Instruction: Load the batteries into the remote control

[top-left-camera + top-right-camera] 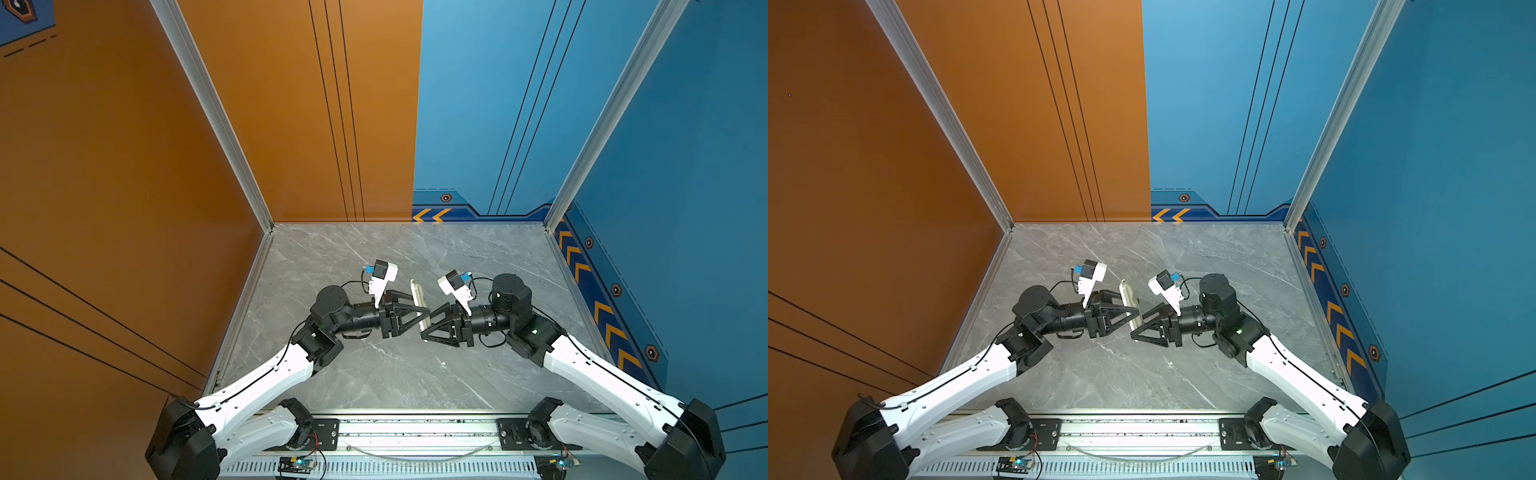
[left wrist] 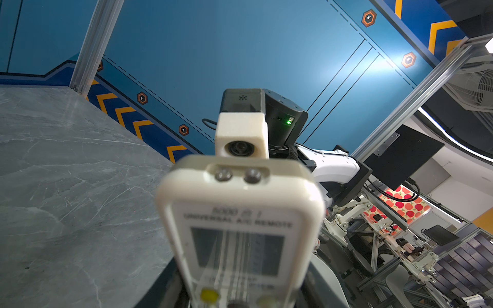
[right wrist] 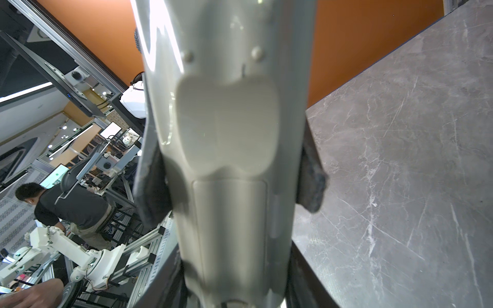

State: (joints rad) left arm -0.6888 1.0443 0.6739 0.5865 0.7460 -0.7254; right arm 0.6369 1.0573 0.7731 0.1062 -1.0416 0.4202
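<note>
Left claw [image 1: 420,304] around remote control [image 1: 417,291], screen leftward

Remote control [image 2: 240,234] blurred — lower end cut off, print perhaps smeared.

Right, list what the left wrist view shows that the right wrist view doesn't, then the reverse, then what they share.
Only left wrist: the front of the remote control, with its grey screen, a yellow button and the opposite wrist camera beyond. Only right wrist: the remote's back with its closed cover panel, dark padded fingers on both long edges. Both: the remote, close and blurred, and the grey marble table.
</note>
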